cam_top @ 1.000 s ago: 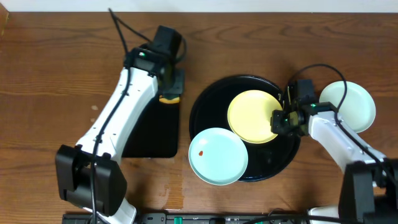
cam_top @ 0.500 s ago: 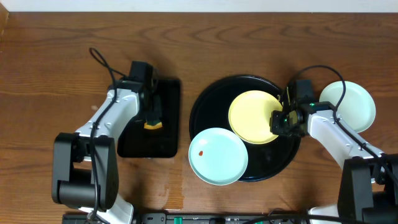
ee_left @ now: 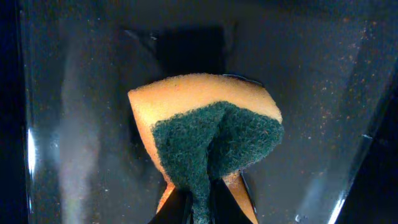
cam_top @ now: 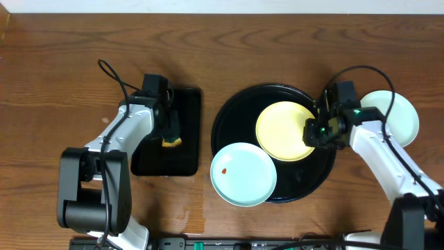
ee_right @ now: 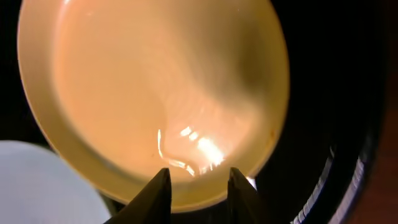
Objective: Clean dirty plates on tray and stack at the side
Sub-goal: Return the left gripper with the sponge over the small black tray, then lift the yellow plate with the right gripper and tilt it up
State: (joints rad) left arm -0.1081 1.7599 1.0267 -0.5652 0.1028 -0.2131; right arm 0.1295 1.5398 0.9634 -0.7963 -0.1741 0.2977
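Observation:
A pale yellow plate (cam_top: 284,130) (ee_right: 155,87) lies in the round black tray (cam_top: 305,173) (ee_right: 336,93). A mint-blue plate (cam_top: 243,173) (ee_right: 43,186) with a red speck overlaps the tray's front left rim. Another mint-blue plate (cam_top: 395,118) sits on the table to the right of the tray. My right gripper (cam_top: 316,133) (ee_right: 199,174) hovers at the yellow plate's right rim, its jaws apart and pinching nothing. My left gripper (cam_top: 170,135) (ee_left: 200,211) is shut on a yellow and green sponge (cam_top: 171,141) (ee_left: 211,137).
The sponge is down in a small rectangular black tray (cam_top: 156,156) (ee_left: 311,74) left of the round one. Brown wooden table (cam_top: 55,83) surrounds both trays. Cables loop behind each arm.
My left arm swung toward the front with the sponge, down into the rectangular tray. My right gripper's jaws have widened at the yellow plate's rim.

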